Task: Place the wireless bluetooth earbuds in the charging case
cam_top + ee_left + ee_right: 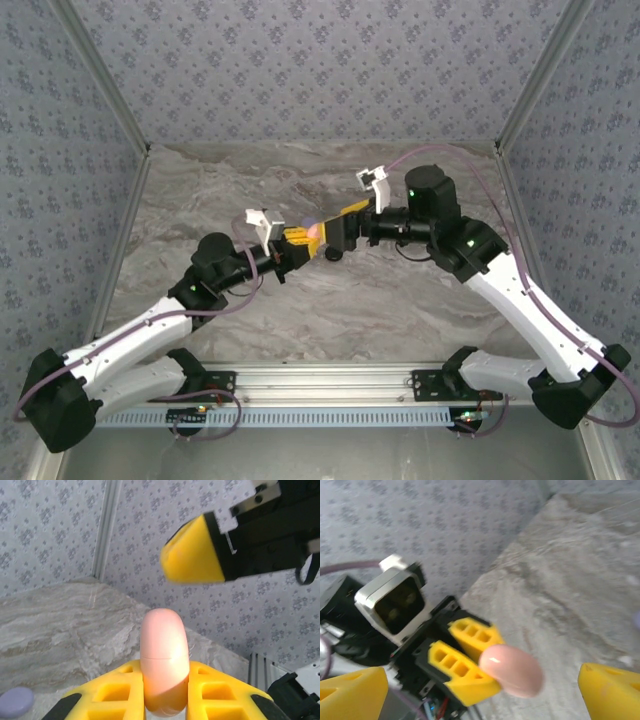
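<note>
Above the table (400,300), my left claw (302,237) clamps a pink charging case (165,655); my right claw (340,230) gapes beside it.

The enclosure was bounded by three walls: a back wall (320,70), a left wall (50,150) and a right wall (590,130), all papered in grey-blue with a small repeating floral motif. Slim aluminium posts (100,70) marked the two rear corners. The tabletop (330,320) showed a grey-beige marble pattern with pale veining. A slotted aluminium rail (320,385) ran along its near edge. Lighting was even and diffuse, casting only soft shadows.
</note>
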Action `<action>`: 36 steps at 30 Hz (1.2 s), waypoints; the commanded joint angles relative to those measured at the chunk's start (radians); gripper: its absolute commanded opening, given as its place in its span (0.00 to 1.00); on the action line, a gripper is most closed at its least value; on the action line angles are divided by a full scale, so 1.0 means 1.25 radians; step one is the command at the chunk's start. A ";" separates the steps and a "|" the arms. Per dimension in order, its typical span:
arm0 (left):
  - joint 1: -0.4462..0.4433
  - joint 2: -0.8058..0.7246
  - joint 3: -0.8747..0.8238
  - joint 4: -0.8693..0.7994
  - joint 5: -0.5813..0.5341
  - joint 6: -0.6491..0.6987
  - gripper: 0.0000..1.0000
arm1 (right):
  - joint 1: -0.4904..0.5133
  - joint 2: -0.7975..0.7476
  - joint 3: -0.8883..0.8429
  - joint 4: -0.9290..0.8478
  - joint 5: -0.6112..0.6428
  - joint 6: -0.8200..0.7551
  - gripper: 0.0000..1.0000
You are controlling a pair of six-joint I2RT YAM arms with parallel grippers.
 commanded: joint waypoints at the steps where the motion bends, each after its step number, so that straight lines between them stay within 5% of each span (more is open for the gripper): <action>1: 0.023 0.012 0.042 -0.060 -0.009 -0.021 0.00 | -0.034 -0.027 0.013 -0.082 0.175 -0.009 1.00; 8: 0.136 0.082 0.051 -0.172 0.016 -0.108 0.00 | -0.105 -0.065 -0.040 -0.202 0.348 0.048 1.00; 17: 0.176 0.260 0.067 -0.213 -0.043 -0.119 0.00 | -0.173 -0.102 -0.132 -0.193 0.291 0.066 1.00; 36: 0.176 0.596 0.189 -0.209 0.028 -0.204 0.00 | -0.244 -0.090 -0.167 -0.185 0.230 0.043 1.00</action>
